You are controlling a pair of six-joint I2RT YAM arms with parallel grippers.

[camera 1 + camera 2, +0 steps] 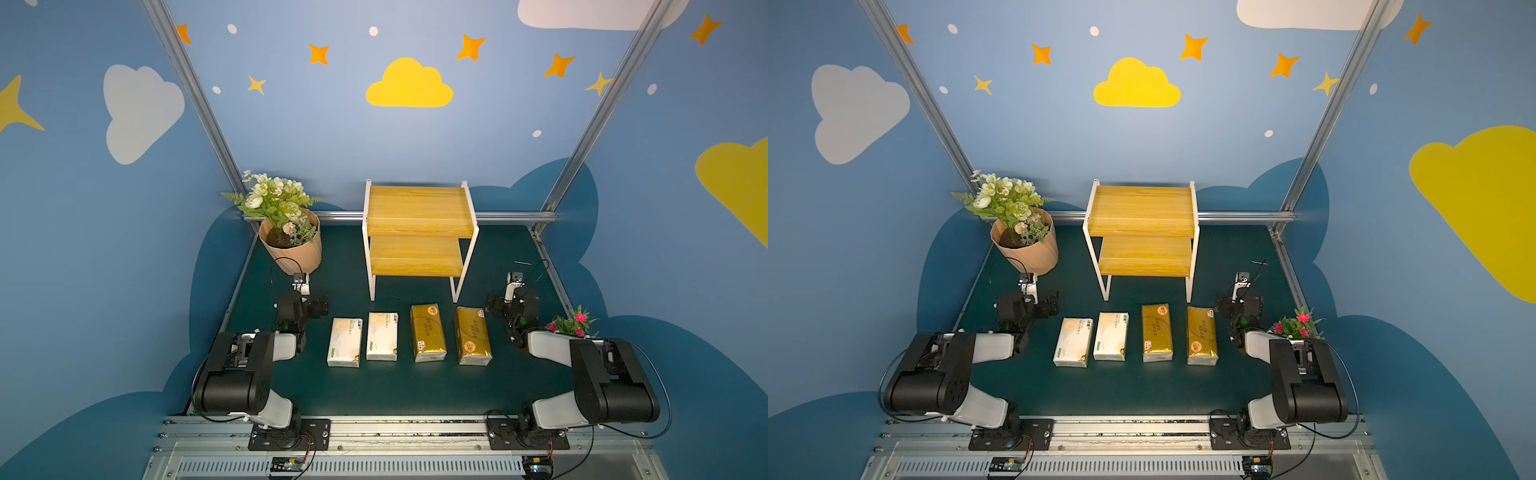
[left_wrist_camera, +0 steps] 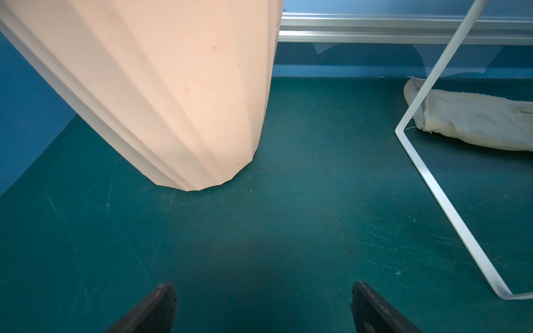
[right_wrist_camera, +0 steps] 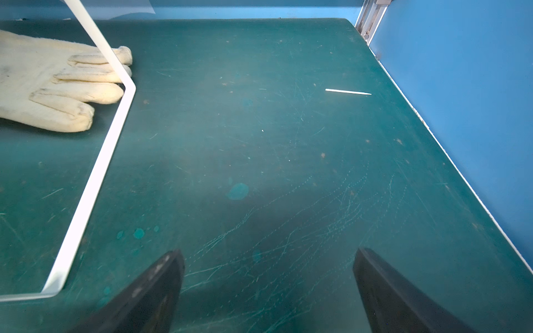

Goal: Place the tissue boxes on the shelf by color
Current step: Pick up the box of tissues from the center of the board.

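Both boards of the shelf stand bare at the back of the mat, and all 4 tissue boxes lie flat in a row in front of it in both top views: 2 cream-white packs toward the left arm, 2 gold packs toward the right arm, none touched. The left gripper hangs over bare mat near the flowerpot, jaws spread wide with nothing between them; the right gripper is equally spread and empty near the shelf's leg. The step in hand looks like the 1st pick. It would go best if each arm took its nearer colour, came straight down and closed across a pack's narrow width, gently, since the soft wrap will likely dent and slip. Give 1 colour to each board, set each pack flat and to 1 side so its twin fits, and swing the left arm clear of the flowerpot
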